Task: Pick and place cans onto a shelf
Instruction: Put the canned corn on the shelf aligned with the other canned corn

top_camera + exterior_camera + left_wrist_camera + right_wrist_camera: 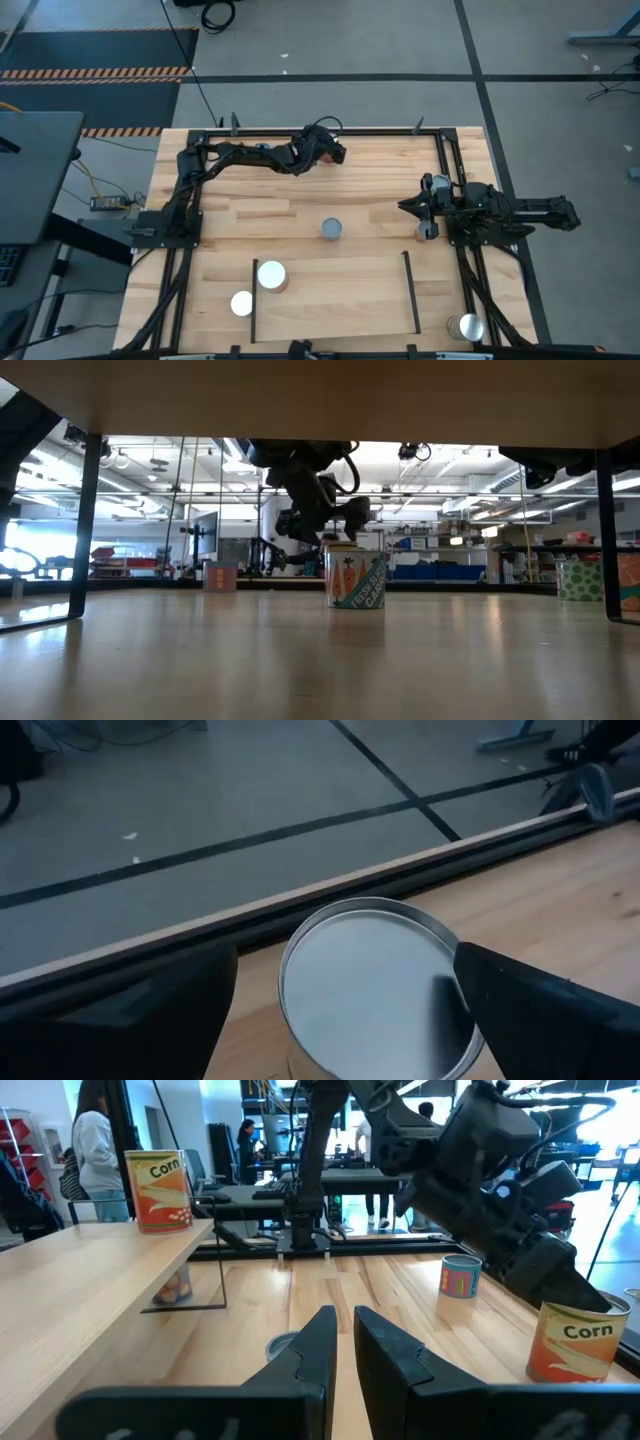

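My left gripper reaches along the table's far edge and is open. In its wrist view its two fingers stand either side of a silver-topped can, which stands upright on the table; the right wrist view shows this can's orange corn label. The high view hides it under the gripper. A grey-topped can stands mid-table, just beyond the shelf. Two white-topped cans are at the shelf's left end. My right gripper waits shut at the right, holding nothing.
A silver-topped can stands at the near right corner, outside the shelf's right rail. The table's black frame runs just beyond my left gripper. People stand in the room beyond the table.
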Robot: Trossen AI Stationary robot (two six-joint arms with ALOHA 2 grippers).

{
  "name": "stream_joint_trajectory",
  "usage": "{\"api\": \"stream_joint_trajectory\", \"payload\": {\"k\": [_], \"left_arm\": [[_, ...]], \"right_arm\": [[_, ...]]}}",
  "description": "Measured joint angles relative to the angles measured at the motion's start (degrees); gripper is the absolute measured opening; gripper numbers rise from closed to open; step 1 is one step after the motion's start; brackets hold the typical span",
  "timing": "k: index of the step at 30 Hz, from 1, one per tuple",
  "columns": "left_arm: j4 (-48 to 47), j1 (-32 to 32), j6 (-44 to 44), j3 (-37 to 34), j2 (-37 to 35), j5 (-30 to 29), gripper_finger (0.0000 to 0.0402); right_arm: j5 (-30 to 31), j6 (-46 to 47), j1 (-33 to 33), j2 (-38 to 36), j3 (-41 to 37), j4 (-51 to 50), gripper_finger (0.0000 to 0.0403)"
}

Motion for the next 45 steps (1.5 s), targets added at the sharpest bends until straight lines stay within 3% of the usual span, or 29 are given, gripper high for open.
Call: {"api": "stream_joint_trajectory", "payload": {"k": [5,14,18,23,29,36,45], "left_arm": [[0.3,0.7,-2.9,0.0,0.0,3.0,0.0378],[0.2,-0.2,-3.4,-0.1,0.0,2.2,0.0358],[-2.8,0.1,-7.5,-0.1,-0.3,2.3,0.0309],[-6.8,1.3,-9.4,0.2,-0.8,6.4,0.0214],[-7.9,1.5,-5.5,0.1,-1.4,6.8,0.0105],[-8.6,1.5,-1.5,0.0,-2.8,9.7,0.0016],[-9.3,-0.3,4.8,-0.3,-6.7,11.9,0.0005]], "right_arm": [[0.0,0.0,0.0,0.0,0.0,0.0,0.0047],[0.0,0.0,0.0,0.0,0.0,0.0,0.0047],[0.0,0.0,0.0,0.0,0.0,0.0,0.0047],[0.0,0.0,0.0,0.0,0.0,0.0,0.0047],[0.0,0.0,0.0,0.0,0.0,0.0,0.0047],[0.0,0.0,0.0,0.0,0.0,0.0,0.0047],[0.0,0.0,0.0,0.0,0.0,0.0,0.0047]]}}
